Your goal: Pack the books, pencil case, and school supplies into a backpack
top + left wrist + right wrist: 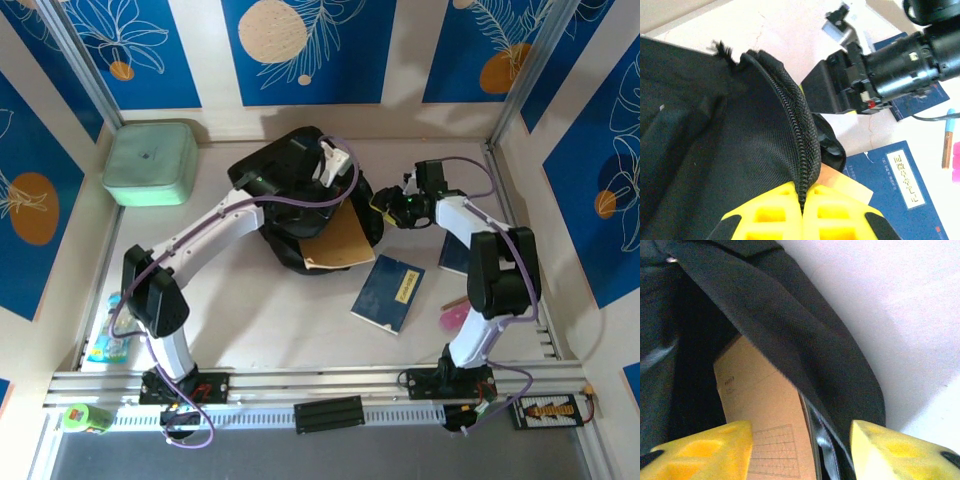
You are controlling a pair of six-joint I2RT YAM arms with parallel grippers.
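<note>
The black backpack (290,190) lies mid-table with its mouth toward the right. My left gripper (335,160) is shut on the backpack's zipper edge (802,150), which runs down between the yellow fingers (775,212). A brown notebook (340,240) sticks halfway out of the mouth. My right gripper (383,207) is open at the mouth, its jaws either side of the notebook (765,405) and the backpack's rim (805,340). One dark blue book (388,292) lies flat on the table, and another (452,255) is partly under the right arm.
A mint-green box (150,162) stands at the back left. A pink item (452,316) and a pen (947,145) lie near the right arm. A colourful packet (108,335) lies by the left arm's base. Walls close in on three sides.
</note>
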